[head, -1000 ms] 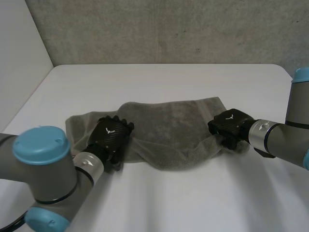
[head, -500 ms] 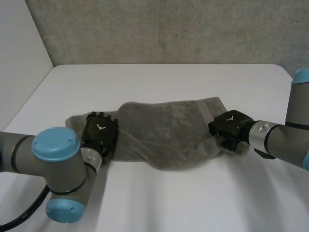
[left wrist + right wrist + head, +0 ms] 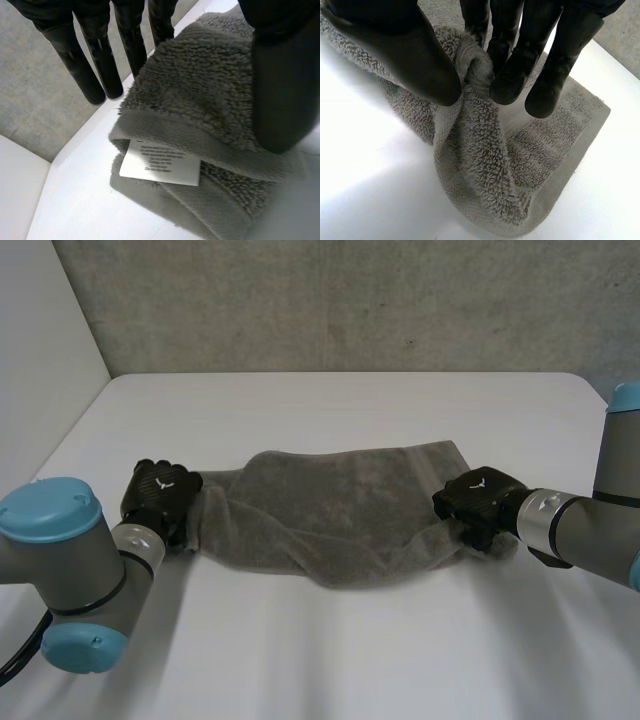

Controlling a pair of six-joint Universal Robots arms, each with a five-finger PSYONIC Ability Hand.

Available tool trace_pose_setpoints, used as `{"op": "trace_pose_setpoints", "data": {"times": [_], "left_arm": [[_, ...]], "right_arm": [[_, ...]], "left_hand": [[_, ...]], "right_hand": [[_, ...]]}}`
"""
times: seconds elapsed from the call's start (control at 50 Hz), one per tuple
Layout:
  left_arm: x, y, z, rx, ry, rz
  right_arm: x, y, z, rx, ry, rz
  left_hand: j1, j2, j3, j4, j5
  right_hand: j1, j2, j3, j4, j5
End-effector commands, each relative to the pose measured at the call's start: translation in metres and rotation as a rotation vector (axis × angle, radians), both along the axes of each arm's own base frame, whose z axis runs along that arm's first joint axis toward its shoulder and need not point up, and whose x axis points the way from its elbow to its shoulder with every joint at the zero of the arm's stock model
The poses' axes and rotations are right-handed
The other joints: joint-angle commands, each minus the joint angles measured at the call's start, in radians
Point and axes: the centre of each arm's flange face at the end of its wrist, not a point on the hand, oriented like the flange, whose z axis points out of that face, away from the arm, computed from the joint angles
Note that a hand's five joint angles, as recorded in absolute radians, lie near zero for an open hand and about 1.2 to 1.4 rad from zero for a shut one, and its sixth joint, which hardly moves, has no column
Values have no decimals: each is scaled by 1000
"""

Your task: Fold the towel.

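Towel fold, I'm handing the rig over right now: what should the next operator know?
Left hand: open, fingers straight, at the left end of the towel, thumb lying on the cloth near the label.
Right hand: shut on a bunched bit of the towel's right end.
Towel lies rumpled, stretched crosswise on the table.
Done: both ends reached.
Left: no neat fold yet; left hand must grip, then fold.

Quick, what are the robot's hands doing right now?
Left hand: open, thumb resting on one end of the towel.
Right hand: shut, pinching the towel's other end.
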Motion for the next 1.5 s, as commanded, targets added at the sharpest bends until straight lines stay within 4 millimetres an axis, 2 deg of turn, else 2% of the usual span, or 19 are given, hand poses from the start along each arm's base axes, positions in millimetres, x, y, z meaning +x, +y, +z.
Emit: {"op": "trace_pose_setpoints", "data": {"times": [0.02,0.2,0.32,0.52,0.76,1.0,1.06,1.12,1.14,1.16,1.18,1.28,1.32,1.34,1.38,1.4,1.44,1.48,1.5], "left_arm": [[0,4,11,-23,18,-11],[1,10,13,-24,20,-12],[1,25,8,9,10,-27],[-8,53,11,20,18,-78],[-12,56,3,36,9,-89],[-21,70,0,40,8,-135],[-22,67,-2,26,10,-134],[-22,56,-6,-3,9,-118],[-22,56,-6,-3,9,-118],[-21,51,-5,-14,13,-108],[-18,45,-3,-24,17,-92],[-8,30,8,-50,33,-50],[1,21,36,-129,67,-17],[1,21,36,-129,67,-17],[17,11,63,-200,103,39],[17,11,63,-200,103,39],[29,4,83,-238,162,79],[32,3,92,-242,189,88],[32,3,92,-242,189,88]], "right_arm": [[0,-2,1,-14,-3,-6],[-1,-2,0,-12,-2,-8],[-1,-2,0,-11,-2,-8],[-1,-2,-1,-9,-3,-7],[-1,-1,-3,-2,-1,-5],[-1,-1,-4,-1,-1,-1],[-1,-1,-6,5,0,-3],[-1,-1,-7,8,1,-3],[-1,-1,-7,8,1,-3],[-1,-1,-7,6,1,-3],[-1,-1,-6,5,0,-5],[-1,-3,-3,-4,-4,-8],[-2,-6,7,-37,-13,-23],[-2,-6,7,-37,-13,-23],[-9,-12,33,-99,-39,-63],[-9,-12,33,-99,-39,-64],[-16,-16,47,-132,-50,-90],[-27,-19,67,-180,-77,-119],[-27,-19,67,-180,-77,-119]], "left_hand": [[-4,5,1,-1,-167],[-86,-77,-81,-83,-249],[-89,-80,-84,-86,-252],[-297,-288,-292,-295,-461],[-297,-288,-292,-295,-461],[-271,-262,-266,-268,-435],[-124,-115,-119,-121,-288],[385,393,389,387,221],[387,396,392,389,223],[576,585,581,578,412],[711,720,716,714,547],[712,721,717,715,549],[712,721,717,715,549],[712,721,717,715,549],[712,721,717,715,549],[712,721,717,715,549],[712,721,717,715,549],[712,721,717,715,549],[712,721,717,715,549]], "right_hand": [[108,97,61,59,79],[108,97,61,59,79],[108,97,61,59,79],[108,97,61,59,79],[108,97,61,59,79],[108,97,61,59,79],[108,97,61,59,79],[108,97,61,59,79],[108,97,61,59,79],[108,97,61,59,79],[108,97,61,59,79],[108,97,61,59,79],[108,97,61,59,79],[108,97,61,59,79],[108,97,61,59,79],[108,97,61,59,79],[108,97,61,59,79],[108,97,61,59,79],[108,97,61,59,79]]}}
